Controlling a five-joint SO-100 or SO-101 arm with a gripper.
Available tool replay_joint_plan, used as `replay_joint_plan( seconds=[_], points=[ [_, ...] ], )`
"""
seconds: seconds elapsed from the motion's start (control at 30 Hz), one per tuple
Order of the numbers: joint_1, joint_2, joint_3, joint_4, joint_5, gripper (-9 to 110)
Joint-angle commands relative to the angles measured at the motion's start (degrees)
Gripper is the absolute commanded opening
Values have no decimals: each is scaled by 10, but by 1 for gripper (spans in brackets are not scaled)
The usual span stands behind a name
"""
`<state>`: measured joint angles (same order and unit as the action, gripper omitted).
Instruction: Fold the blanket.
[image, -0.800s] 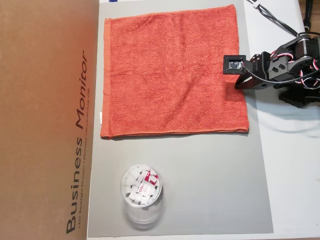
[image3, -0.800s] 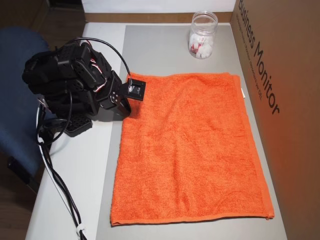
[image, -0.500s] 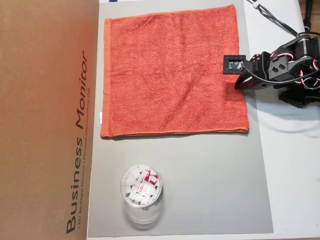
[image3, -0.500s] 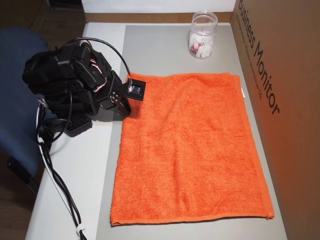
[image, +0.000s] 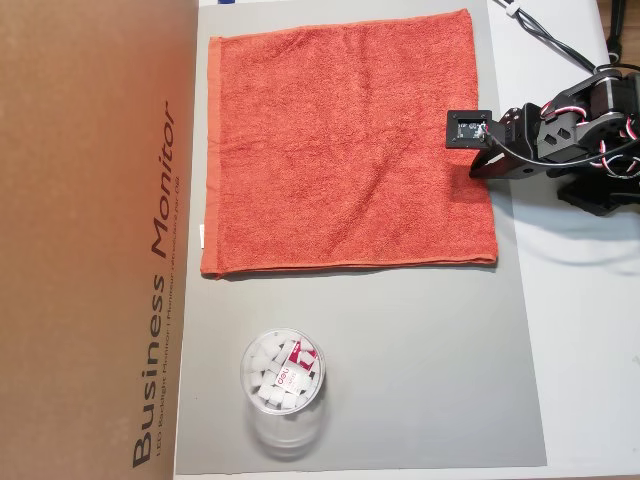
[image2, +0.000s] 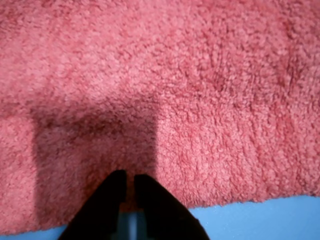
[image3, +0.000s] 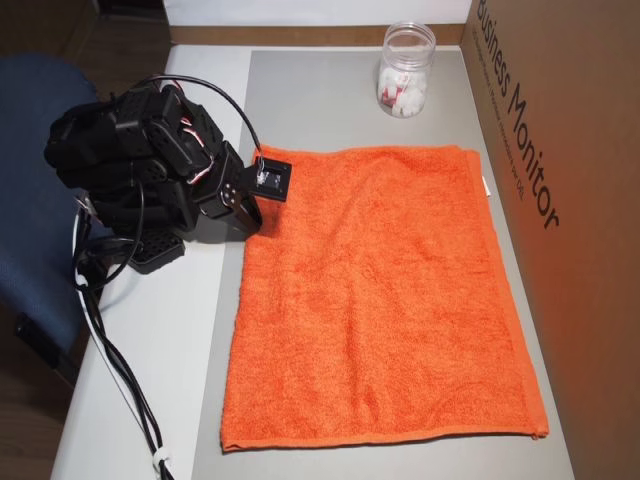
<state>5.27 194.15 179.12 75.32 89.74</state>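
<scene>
Clear plastic cup (image: 284, 392) holding white pieces, blanket (image: 345, 140) flat, pincer (image2: 128, 176) clenched empty.

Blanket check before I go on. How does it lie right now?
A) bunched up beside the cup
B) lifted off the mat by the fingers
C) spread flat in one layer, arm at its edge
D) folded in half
C: in both overhead views the blanket lies flat and unfolded on the mat, and the gripper sits low at its edge.

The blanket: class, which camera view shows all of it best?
An overhead view shows the blanket best: all four edges, flat and unfolded. The other overhead view also shows it whole, slanted. The wrist view shows only fuzzy cloth near one edge.
</scene>
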Motion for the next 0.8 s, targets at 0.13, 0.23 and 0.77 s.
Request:
replay_joint_plan(
  seconds=[0.13,0.23,0.77],
  points=[
    [0,3,5,1,-4,0],
    [2,3,5,1,-4,0],
    [-2,0,0,0,-4,0]
  ],
)
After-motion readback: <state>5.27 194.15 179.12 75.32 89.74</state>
